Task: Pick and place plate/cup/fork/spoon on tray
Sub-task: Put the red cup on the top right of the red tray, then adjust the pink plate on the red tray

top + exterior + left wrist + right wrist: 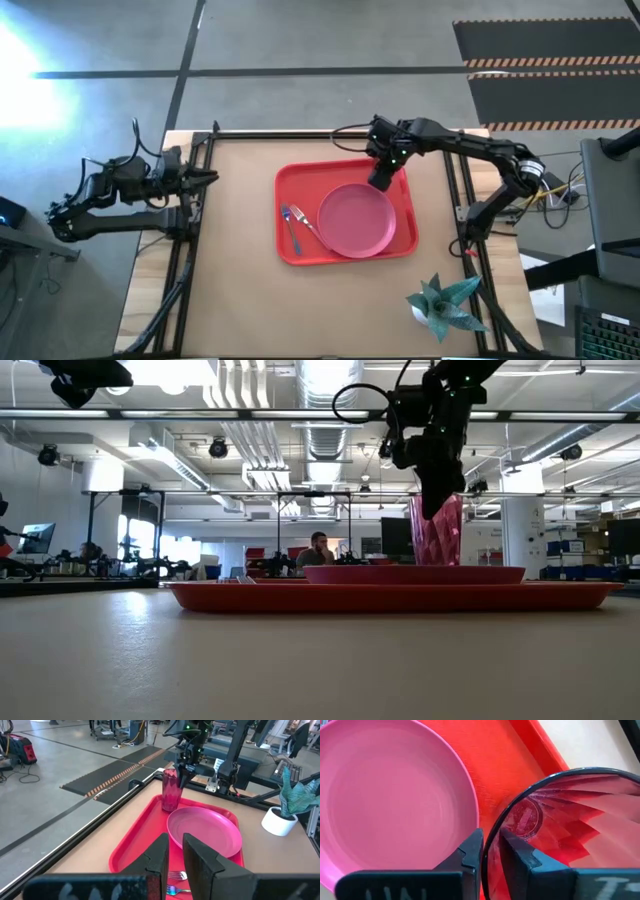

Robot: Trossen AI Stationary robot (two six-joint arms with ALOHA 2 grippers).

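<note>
1. My right gripper (383,178) hangs over the far right corner of the tray (296,180), its two fingers straddling the rim of the cup (170,790): one finger (470,851) outside the wall, the other (520,857) inside. The cup's wall sits in the slot between them, but I cannot tell whether the fingers press it or stand just off it.
2. The cup stands upright on the tray floor in that far right corner, just beside the plate (356,220) and apart from the tray's raised rim. In the low view its ribbed dark-red body (436,532) rises well above the tray's edge (250,596), with my gripper (440,500) on top of it.
3. The plate lies flat in the right half of the tray, nothing on it.
4. The fork (307,224) and the spoon (291,228) lie side by side in the left half of the tray, just beside the plate's left edge; the fork's handle runs toward the plate, the spoon's bluish handle points toward the near edge.
5. My left gripper (207,177) waits well apart at the table's left edge, off the tray, its fingers (159,852) close together with a narrow slit between them and nothing in them.
6. A white pot holding a teal paper plant (445,305) stands near the table's near right corner.
7. Beyond the table, in the room, a person (317,550) sits far off.
</note>
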